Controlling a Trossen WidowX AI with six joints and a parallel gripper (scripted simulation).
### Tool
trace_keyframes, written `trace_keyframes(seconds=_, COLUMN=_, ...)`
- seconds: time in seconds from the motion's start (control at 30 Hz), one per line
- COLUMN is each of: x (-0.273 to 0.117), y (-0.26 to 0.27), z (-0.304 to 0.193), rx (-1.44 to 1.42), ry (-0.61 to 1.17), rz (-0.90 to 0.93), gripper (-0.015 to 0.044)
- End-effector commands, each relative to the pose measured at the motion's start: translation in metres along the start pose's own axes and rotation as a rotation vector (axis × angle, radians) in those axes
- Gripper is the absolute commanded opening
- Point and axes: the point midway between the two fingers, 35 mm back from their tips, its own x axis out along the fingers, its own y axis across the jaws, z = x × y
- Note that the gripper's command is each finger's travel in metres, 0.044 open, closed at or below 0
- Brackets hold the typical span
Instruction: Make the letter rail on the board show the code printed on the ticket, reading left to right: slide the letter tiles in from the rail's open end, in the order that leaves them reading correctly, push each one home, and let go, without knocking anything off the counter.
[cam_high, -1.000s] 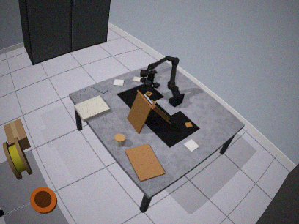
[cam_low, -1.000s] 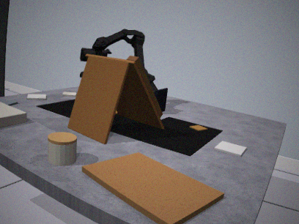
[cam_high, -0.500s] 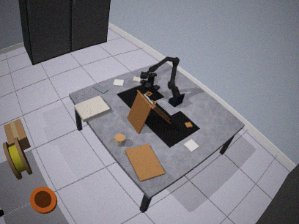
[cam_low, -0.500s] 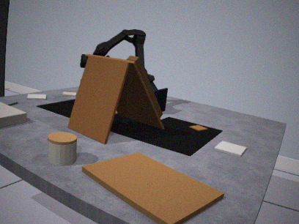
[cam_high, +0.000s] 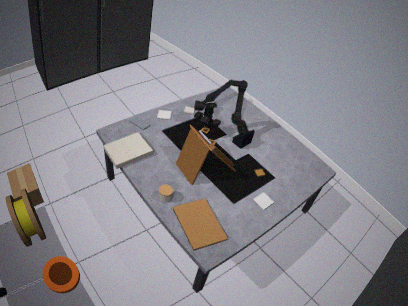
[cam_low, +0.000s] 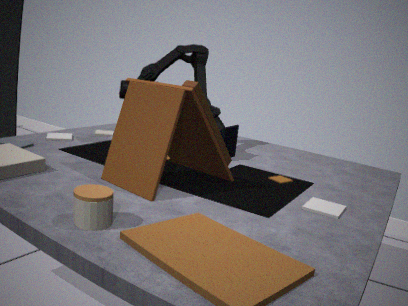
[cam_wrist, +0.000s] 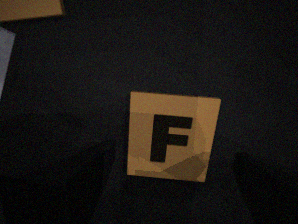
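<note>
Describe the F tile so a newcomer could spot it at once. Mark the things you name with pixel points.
On the grey table, find the black mat, then look below the open gripper (cam_high: 207, 121). In the wrist view, the F tile (cam_wrist: 141, 135) is the small orange-tan square between the fingers, the only one there showing a letter.

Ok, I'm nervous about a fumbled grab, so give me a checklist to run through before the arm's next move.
1. Gripper open: ok, its fingers stand apart.
2. Nothing held: ok, nothing is between the fingers.
3. F tile between the two fingers in the wrist view: ok, it lies in the space between them, on the black mat.
4. F is the right tile to take next: cannot tell, the ticket's code isn't readable.
5. Fingers low enough to grip: cannot tell, no view shows their height over the tile.
</note>
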Motion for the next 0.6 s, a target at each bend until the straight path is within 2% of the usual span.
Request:
trace_keyframes(seconds=0.0, x=0.004, y=0.002, z=0.0, rx=-0.004, ry=-0.001, rz=0.005, gripper=0.034)
trace_keyframes(seconds=0.57, x=0.019, y=0.002, z=0.0, rx=-0.005, ry=0.0, rz=0.004, gripper=0.034)
